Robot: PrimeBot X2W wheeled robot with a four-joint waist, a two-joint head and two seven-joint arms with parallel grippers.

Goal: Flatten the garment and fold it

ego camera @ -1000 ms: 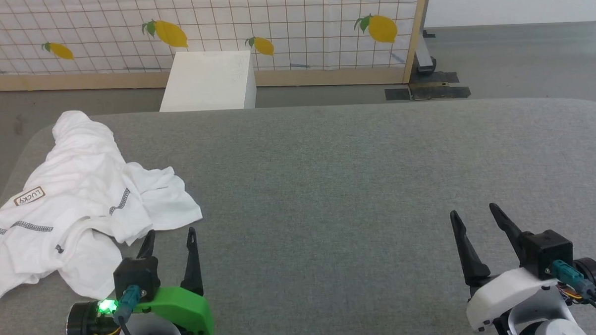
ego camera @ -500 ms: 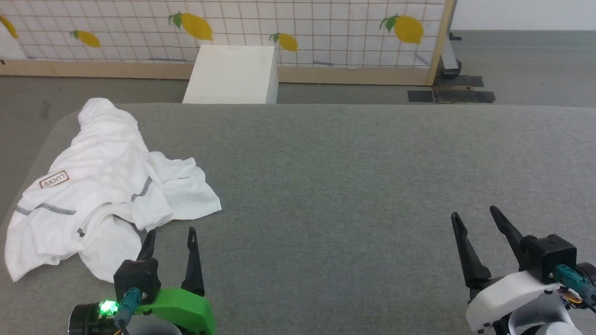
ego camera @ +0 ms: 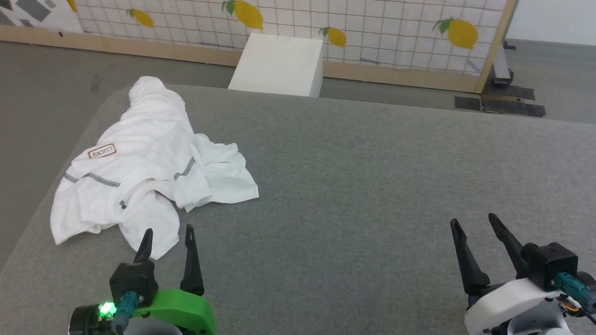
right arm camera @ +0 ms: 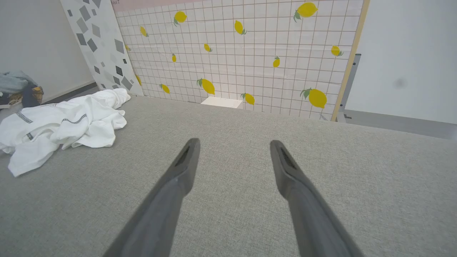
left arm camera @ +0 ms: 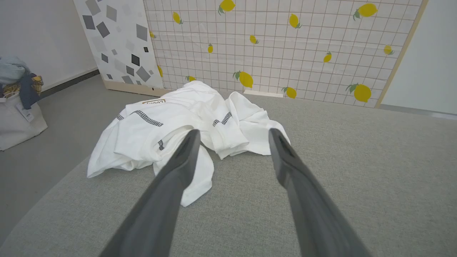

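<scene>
Crumpled garment [ego camera: 146, 143] bears a patch [ego camera: 101, 151], seemingly reading "LUCKY"

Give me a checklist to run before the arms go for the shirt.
1. Left gripper open: ok, jaws apart, nothing between them.
2. Right gripper open: ok, jaws apart, nothing held.
3. Garment flat: not ok, crumpled in a heap.
4. Garment fully on the table: ok, though it lies close to the left edge.
5. Sleeves located: cannot tell, lost in the folds.
6. Left gripper clear of the cloth: ok, it only seems to overlap the cloth in the head view.
</scene>
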